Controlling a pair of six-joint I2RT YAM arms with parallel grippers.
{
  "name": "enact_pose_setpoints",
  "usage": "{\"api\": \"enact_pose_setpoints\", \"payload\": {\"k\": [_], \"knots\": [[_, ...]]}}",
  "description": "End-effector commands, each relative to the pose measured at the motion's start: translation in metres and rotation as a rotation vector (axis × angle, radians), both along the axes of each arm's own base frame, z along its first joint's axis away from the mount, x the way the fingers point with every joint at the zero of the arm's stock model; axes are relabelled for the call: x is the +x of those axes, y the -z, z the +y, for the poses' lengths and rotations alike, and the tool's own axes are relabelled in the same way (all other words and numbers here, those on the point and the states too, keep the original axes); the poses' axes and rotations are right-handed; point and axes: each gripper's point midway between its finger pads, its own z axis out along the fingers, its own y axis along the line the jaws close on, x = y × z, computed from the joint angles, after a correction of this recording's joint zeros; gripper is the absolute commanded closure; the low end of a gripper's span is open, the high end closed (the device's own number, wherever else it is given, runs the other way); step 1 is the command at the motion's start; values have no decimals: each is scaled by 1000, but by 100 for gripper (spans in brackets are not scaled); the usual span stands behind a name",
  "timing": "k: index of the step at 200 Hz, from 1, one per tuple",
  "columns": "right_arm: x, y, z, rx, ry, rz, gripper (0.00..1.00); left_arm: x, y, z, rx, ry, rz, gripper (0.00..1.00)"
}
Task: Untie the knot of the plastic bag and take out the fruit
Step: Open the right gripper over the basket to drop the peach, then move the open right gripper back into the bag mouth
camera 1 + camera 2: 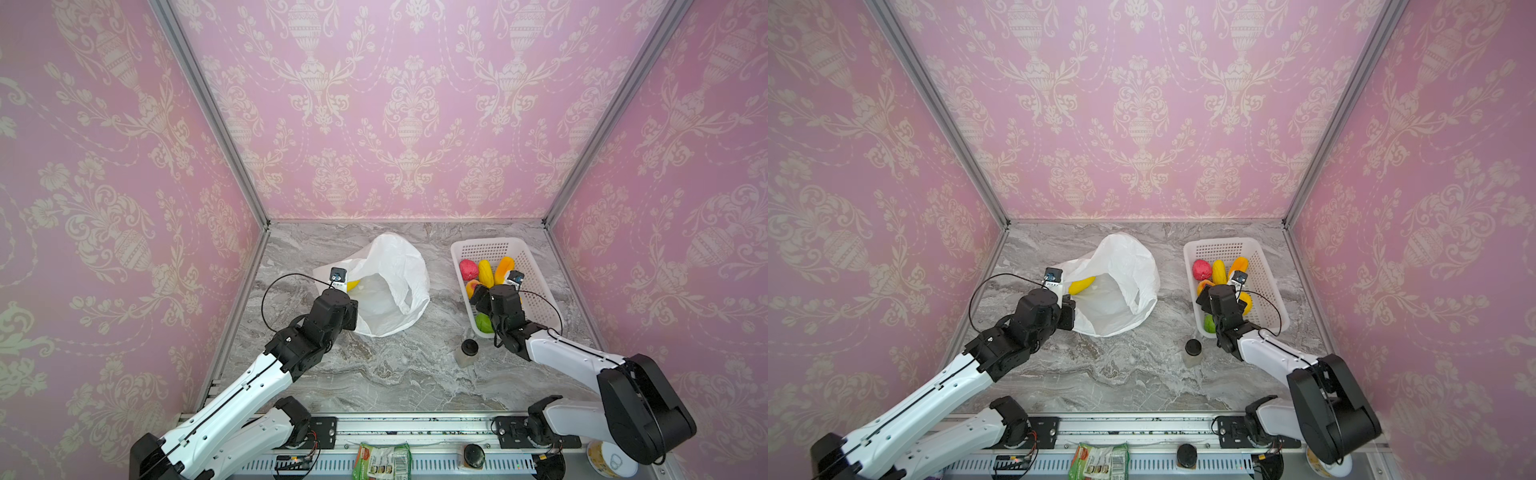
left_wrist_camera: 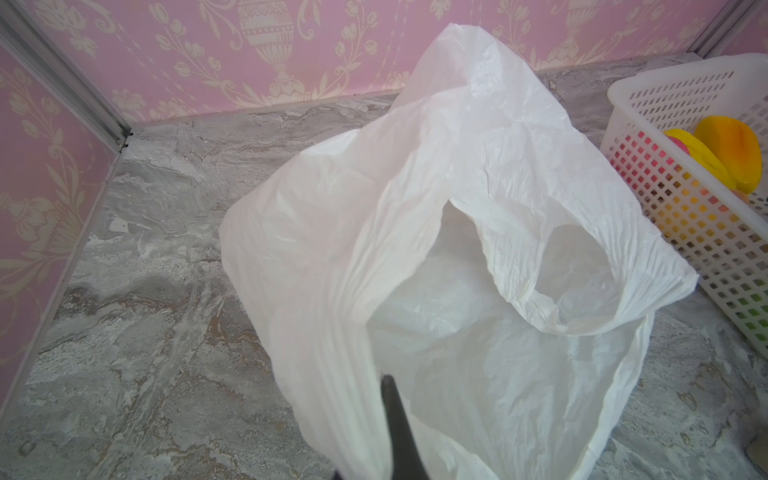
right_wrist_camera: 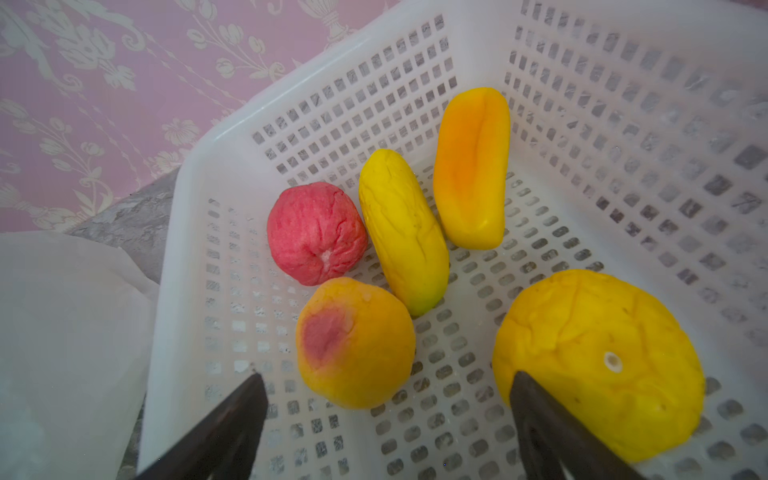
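The plastic bag (image 1: 386,282) is seen open-mouthed at the middle of the marble table (image 1: 395,374), with one yellow fruit (image 1: 1081,285) lying inside. Its near rim is pinched by the left gripper (image 2: 390,386), whose fingers are closed on the film. Six more fruits (image 3: 401,228) are gathered in the white basket (image 1: 490,245) to the right. Over them the right gripper (image 3: 386,376) is held with fingers spread wide, nothing gripped.

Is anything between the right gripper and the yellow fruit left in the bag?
Yes, sideways: the basket wall and the standing side of the plastic bag lie between the right gripper and the yellow fruit. From above, the bag's mouth is open and the fruit shows uncovered.
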Motion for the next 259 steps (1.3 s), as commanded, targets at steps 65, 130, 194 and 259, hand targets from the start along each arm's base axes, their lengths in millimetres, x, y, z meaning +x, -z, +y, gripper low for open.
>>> {"api": "enact_pose_setpoints", "payload": {"k": [65,130,194,259], "knots": [[-41,-97,33,-138,-159,-247,10,-1,-1,5,-4,-9,-8,100],[-67,-144,115,-228,-455,-401,12,-5,12,6,7,-5,16,100],[-66,-143,142,-251,-530,-396,11,-6,10,8,2,-9,7,100],[-73,-146,166,-248,-656,-419,13,-5,11,6,8,-3,13,100]]}}
